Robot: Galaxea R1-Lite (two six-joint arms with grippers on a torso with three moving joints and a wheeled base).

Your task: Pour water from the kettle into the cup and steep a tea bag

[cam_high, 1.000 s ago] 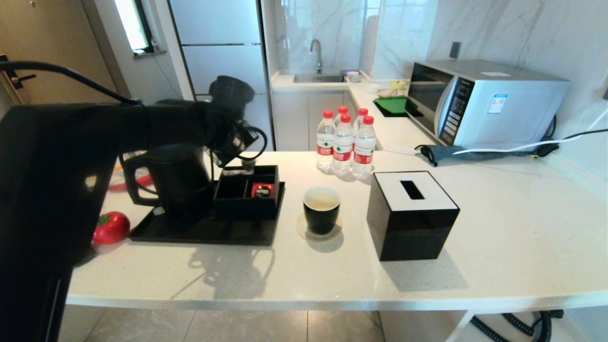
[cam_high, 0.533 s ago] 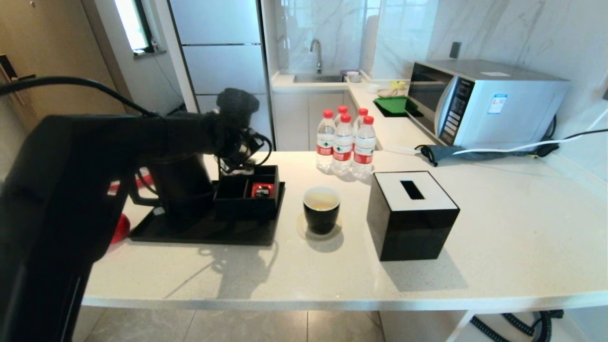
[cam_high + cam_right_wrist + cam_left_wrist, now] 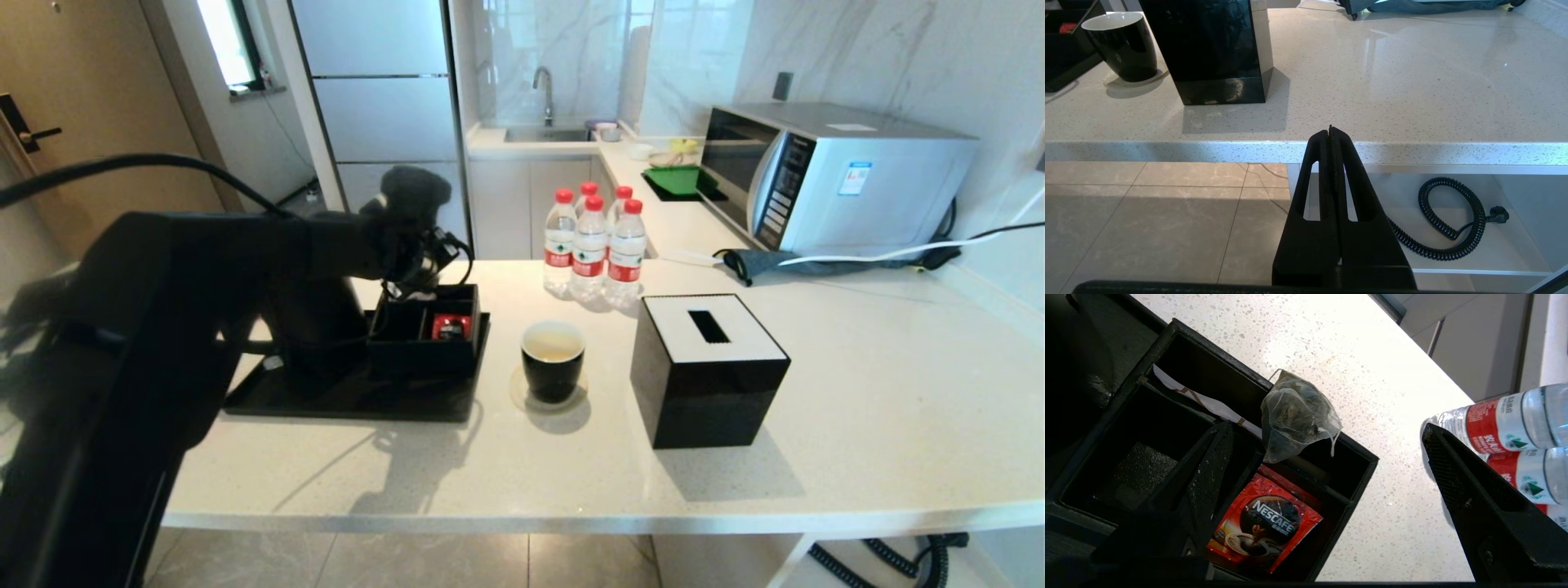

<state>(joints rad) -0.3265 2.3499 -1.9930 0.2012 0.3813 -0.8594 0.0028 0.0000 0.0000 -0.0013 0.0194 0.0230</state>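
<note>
1. The left gripper [image 3: 1327,457] has its jaws wide, holding nothing, just above the compartment box [image 3: 1359,486].
2. The tea bag [image 3: 1296,414] sits on the box's far rim.
3. Go down slowly and pinch the bag's middle; its string is hard to see.
4. The right gripper [image 3: 1331,132] is squeezed tight, parked well away from the box.

A home kitchen: sink [image 3: 545,133], fridge [image 3: 375,90], microwave [image 3: 824,175] on stone counter [image 3: 857,392].

At the centre of my head view stands a glossy black cup [image 3: 553,360] with a white lining. At the left sits a matte black compartment box [image 3: 423,333]; inside it, a red Nescafé packet [image 3: 1263,528] and a grey-green translucent tea bag [image 3: 1295,415]. The water bottles [image 3: 591,247] wear red caps and labels. The countertop [image 3: 857,392] is speckled cream.
</note>
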